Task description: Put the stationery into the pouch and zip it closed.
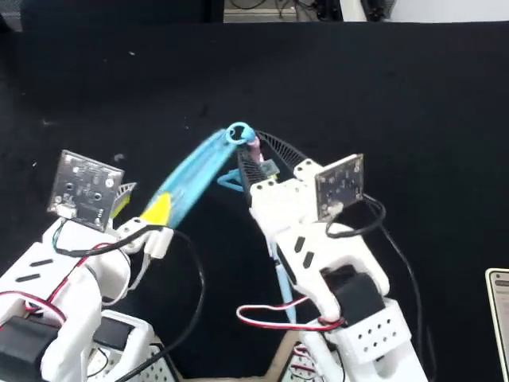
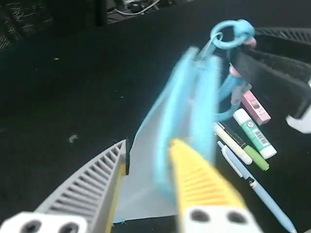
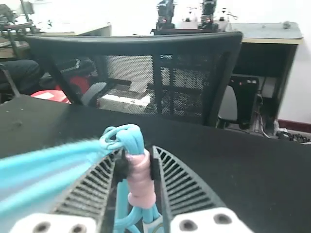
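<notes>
A light blue pouch (image 1: pixel 191 179) hangs stretched above the black table between my two grippers. My left gripper (image 1: pixel 153 212) is opening around the pouch's lower end (image 2: pixel 194 111), which sits between its grey and yellow fingers (image 2: pixel 199 179). My right gripper (image 1: pixel 251 153) is shut on the pink and blue strap (image 3: pixel 138 182) by the pouch's blue ring (image 1: pixel 237 133). On the table beside the pouch lie a pink eraser (image 2: pixel 255 106), a white and green stick (image 2: pixel 253 132), a green marker (image 2: pixel 245 148) and a blue pen (image 2: pixel 255 187).
The right arm's white body (image 1: pixel 334 270) covers most of the stationery in the high view, with the blue pen (image 1: pixel 283 280) showing under it. A black mesh chair (image 3: pixel 146 73) stands beyond the table's far edge. A white object (image 1: pixel 499 306) lies at the right edge.
</notes>
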Motion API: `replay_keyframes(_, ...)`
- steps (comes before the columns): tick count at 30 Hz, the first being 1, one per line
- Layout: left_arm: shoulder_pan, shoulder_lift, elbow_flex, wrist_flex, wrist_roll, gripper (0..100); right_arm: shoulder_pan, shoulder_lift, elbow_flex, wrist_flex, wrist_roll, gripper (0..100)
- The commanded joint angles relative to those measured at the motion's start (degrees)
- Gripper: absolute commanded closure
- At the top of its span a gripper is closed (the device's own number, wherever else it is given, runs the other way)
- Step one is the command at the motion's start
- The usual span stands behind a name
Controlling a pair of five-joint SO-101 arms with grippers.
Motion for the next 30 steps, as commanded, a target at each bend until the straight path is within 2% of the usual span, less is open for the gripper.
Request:
replay_keyframes(1,-0.92,0.09,-4.09,0.97,3.43,78,-2.29,-1.1,-1.27,0.09,0.62,98.8)
replay_keyframes(13,-0.66,0.97,-14.37,10.29,4.31,78,-3.34,-1.1,1.1,-3.87,0.62,98.8)
replay_keyframes(20,-0.92,13.1,-20.26,16.35,8.53,78,-3.34,-1.1,1.1,-3.87,0.62,98.8)
replay_keyframes(23,-0.92,16.53,-21.32,16.35,11.25,78,-3.34,-1.1,1.1,-3.87,0.62,98.8)
replay_keyframes(30,-1.01,14.51,-21.58,16.35,14.15,78,-3.34,-1.1,1.19,-3.87,0.62,98.8)
